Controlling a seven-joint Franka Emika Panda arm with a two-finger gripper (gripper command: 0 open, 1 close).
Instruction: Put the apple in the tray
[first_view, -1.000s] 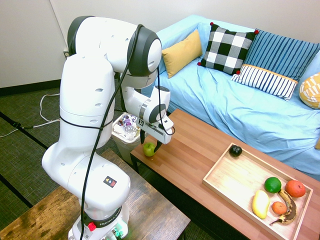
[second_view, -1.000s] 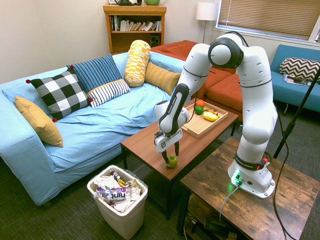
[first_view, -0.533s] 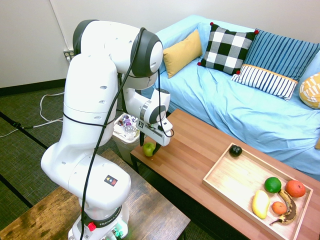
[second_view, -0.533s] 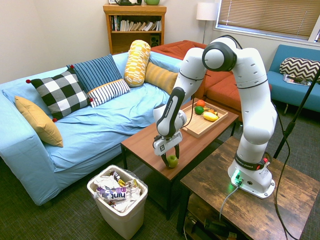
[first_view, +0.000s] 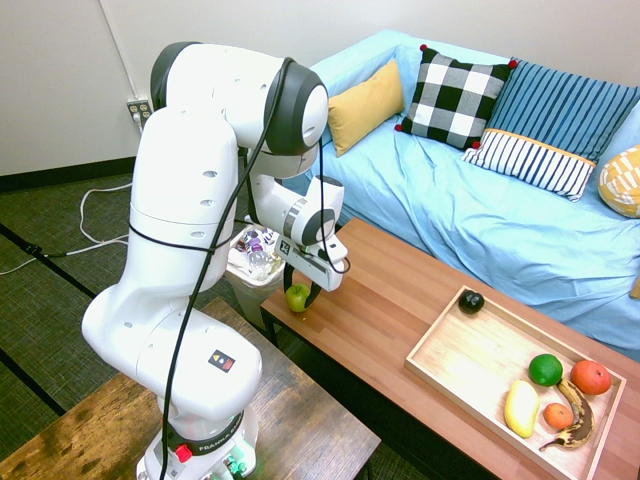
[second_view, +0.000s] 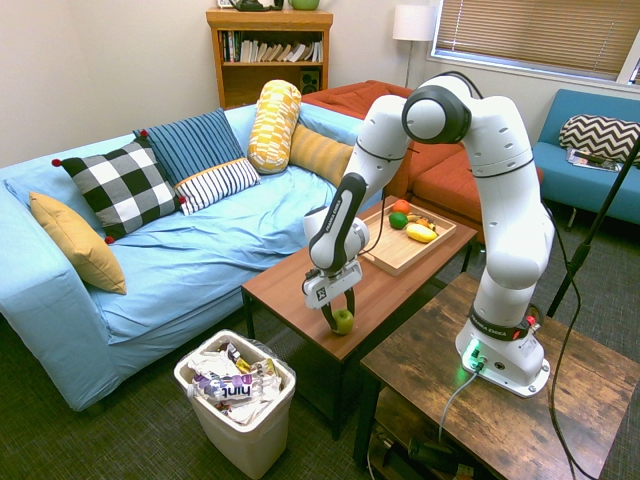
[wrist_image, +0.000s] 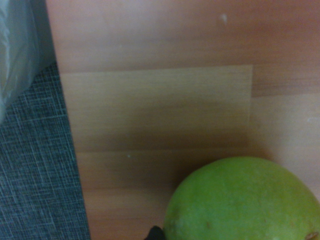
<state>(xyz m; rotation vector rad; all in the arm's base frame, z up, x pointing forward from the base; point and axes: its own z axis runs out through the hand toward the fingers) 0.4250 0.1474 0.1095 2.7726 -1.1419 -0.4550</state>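
Gripper (first_view: 302, 297) clamped shut on the apple (first_view: 297, 296), fingers either side, apple resting on the table (first_view: 400, 290) at its corner nearest the bin (second_view: 236, 394). Tray (first_view: 470, 358) well apart at about 4 o'clock from the apple in the first exterior view, holding other fruit.

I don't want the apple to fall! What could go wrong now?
1. The apple sits near the table's end, above a waste bin. Round and shiny, it could slip from the gripper, whose jaws are closed on it, and roll off.
2. The tray is at the table's far end, so a weak grip might drop it on the way.
3. Other fruit already fills one tray end; dropping it there could knock them.
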